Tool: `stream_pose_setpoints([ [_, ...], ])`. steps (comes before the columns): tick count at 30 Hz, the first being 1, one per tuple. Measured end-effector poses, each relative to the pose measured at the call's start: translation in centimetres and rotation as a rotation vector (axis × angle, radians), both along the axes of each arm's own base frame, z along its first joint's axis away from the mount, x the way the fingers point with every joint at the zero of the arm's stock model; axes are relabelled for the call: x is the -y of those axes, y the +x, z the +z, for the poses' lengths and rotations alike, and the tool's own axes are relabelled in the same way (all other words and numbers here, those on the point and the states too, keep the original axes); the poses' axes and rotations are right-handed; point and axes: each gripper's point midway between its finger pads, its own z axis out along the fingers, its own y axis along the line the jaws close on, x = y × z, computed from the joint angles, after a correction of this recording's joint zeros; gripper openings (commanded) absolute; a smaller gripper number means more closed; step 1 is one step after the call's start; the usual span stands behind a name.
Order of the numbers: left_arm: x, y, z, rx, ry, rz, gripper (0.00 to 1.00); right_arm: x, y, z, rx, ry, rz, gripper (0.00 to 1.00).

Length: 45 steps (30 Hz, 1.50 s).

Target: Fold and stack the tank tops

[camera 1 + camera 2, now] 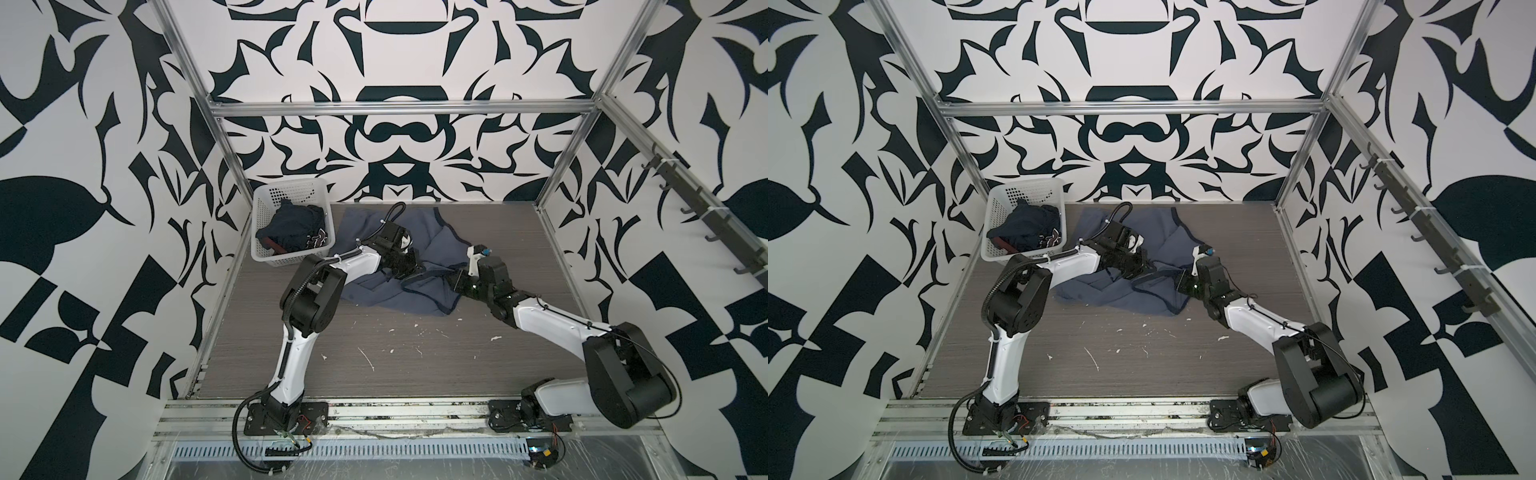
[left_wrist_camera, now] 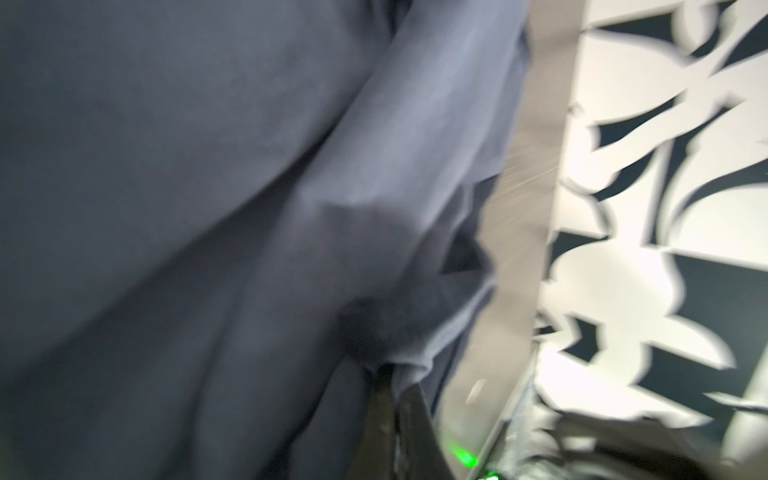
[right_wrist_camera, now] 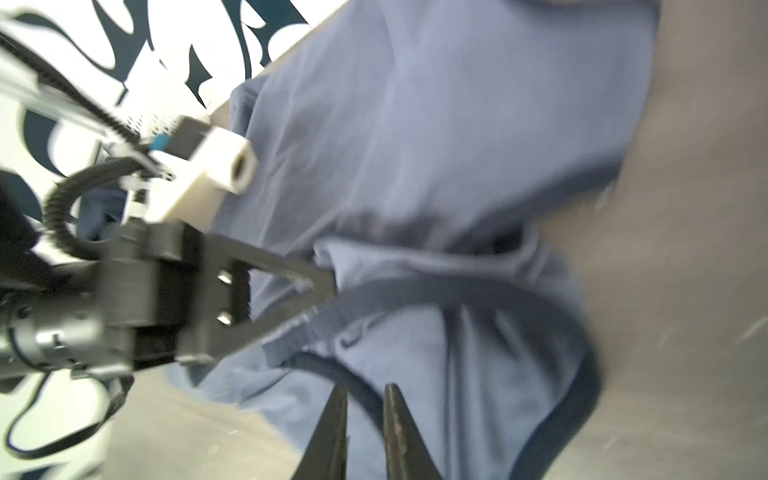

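Table (image 1: 415, 365): two tank tops (image 1: 440, 249), one basket (image 1: 266, 208)

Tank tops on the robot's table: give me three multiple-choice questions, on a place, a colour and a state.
1. Where is the navy tank top? A) in the basket B) spread on the table C) hanging from the frame
2. What colour trims the slate-blue tank top? A) red B) navy C) white
3. The left claw is: A) wide open B) shut on the slate-blue tank top C) shut on the basket
Answers: A, it lies bunched inside the basket; B, a navy band edges it; B, its tips pinch the trim in the right wrist view.
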Motion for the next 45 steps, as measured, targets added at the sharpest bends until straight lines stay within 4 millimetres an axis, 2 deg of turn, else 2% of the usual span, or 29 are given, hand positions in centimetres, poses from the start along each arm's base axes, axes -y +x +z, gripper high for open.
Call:
stream_pose_setpoints([
  [4, 0.9, 0.4, 1.9, -0.018, -0.092, 0.063, 0.00, -1.0, -0.7, -0.4, -0.027, 0.135, -0.022, 0.22],
  [10, 2.1, 0.7, 3.8, -0.026, -0.162, 0.108, 0.00, -3.0, 0.5, 0.3, 0.016, 0.331, -0.014, 0.30],
  [17, 2.4, 0.5, 3.7, -0.055, -0.174, 0.143, 0.00, -3.9, 1.6, 0.7, 0.041, 0.461, -0.025, 0.33],
  [23, 2.0, 0.2, 3.8, -0.063, -0.171, 0.163, 0.00, -3.8, 1.8, 2.1, 0.085, 0.473, -0.022, 0.32],
  [32, 2.2, 0.1, 4.4, -0.067, -0.183, 0.170, 0.00, -3.6, 1.9, 1.8, 0.086, 0.452, -0.031, 0.30],
  [41, 2.7, -0.6, 4.4, -0.073, -0.180, 0.158, 0.00, -3.8, 2.4, 2.6, 0.122, 0.434, -0.014, 0.20],
  [45, 2.9, -0.8, 4.4, -0.072, -0.178, 0.156, 0.00, -3.7, 2.4, 2.1, 0.112, 0.411, -0.014, 0.16],
])
